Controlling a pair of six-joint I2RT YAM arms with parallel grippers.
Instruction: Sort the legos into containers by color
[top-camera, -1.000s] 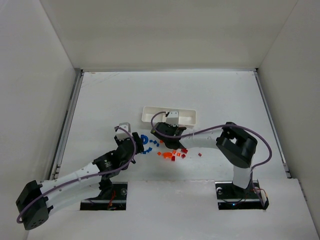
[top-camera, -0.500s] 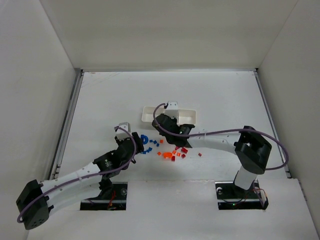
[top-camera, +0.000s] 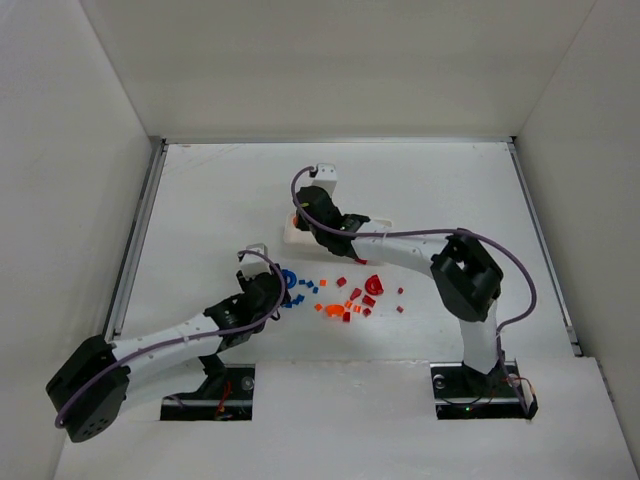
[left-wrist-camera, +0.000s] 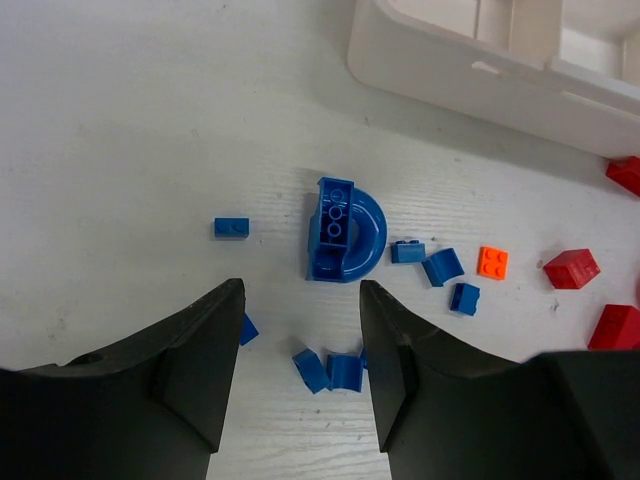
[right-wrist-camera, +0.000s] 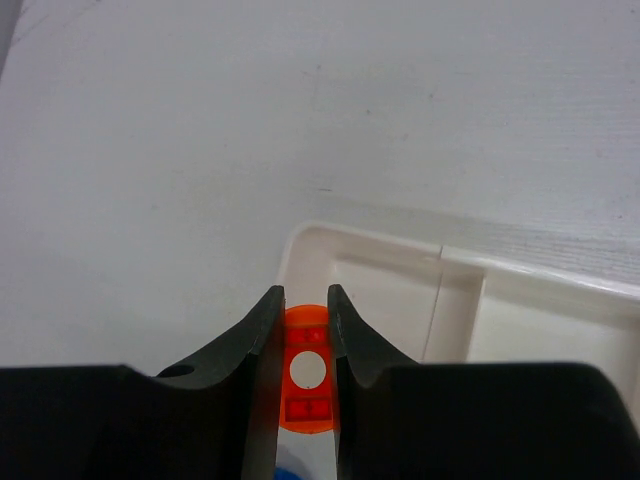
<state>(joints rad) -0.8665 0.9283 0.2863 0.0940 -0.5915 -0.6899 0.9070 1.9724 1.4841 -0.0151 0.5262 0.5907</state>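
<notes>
Your right tool (right-wrist-camera: 304, 305) has swung from mid-tray to the left end of the tray (right-wrist-camera: 370, 240). It is clenched on an orange piece (right-wrist-camera: 307, 370), whose long axis runs along the fingers. The piece hangs over the end compartment (right-wrist-camera: 385, 300), close to the tray's left edge. I judge the drop needs a slight nudge toward frame right, stopping short of the divider (right-wrist-camera: 433, 300); any farther left and it lands on the tabletop (right-wrist-camera: 150, 150). Your left tool (left-wrist-camera: 300, 292) is released and grips nothing. The blue arch (left-wrist-camera: 345, 230) lies just ahead of it, toward frame top.
</notes>
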